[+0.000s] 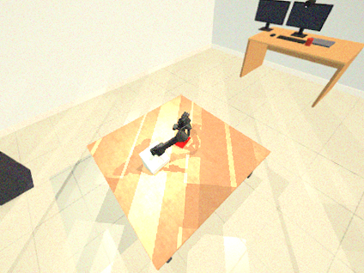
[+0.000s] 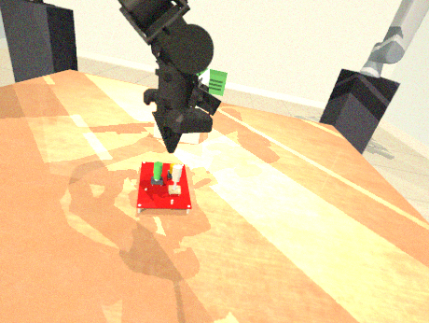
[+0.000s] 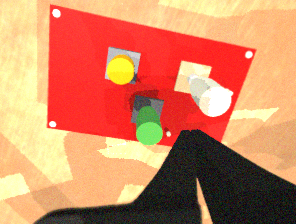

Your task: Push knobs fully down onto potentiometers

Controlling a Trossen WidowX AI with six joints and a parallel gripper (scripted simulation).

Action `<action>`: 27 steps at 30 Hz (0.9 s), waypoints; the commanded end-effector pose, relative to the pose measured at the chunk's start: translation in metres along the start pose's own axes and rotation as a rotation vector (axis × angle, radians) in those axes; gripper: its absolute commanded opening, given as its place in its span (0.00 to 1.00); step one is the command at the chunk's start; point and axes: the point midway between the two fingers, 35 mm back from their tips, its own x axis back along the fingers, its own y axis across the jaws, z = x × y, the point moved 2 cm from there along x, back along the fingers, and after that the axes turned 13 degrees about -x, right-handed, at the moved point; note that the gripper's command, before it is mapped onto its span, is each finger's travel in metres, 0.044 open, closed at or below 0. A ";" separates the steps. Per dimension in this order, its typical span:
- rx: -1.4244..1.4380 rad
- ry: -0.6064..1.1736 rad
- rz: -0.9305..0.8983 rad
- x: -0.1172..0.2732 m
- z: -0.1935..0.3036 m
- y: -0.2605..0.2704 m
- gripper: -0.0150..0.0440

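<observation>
Sunlit wood (image 1: 206,161) (image 2: 280,261) (image 3: 20,150) surrounds the red board (image 1: 181,145) (image 2: 156,198) (image 3: 85,95), left of centre in the exterior view; above it the gripper (image 2: 172,151) (image 3: 190,138) is closed on nothing, presumably making a blunt pusher for the white knob (image 2: 177,173) (image 3: 215,101).

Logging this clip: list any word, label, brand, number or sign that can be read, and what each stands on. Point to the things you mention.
No text can be read in any view.
Green panel with dark lines (image 2: 218,82), behind the black arm: the lines may be print, too blurred to read.
Red circuit board (image 2: 159,201) (image 3: 85,100): no lettering can be made out.
</observation>
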 end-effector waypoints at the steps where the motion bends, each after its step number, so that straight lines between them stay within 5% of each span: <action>1: -0.146 -0.005 0.002 0.002 0.000 -0.003 0.25; 27: -1.047 0.008 -0.014 0.007 -0.004 -0.008 0.25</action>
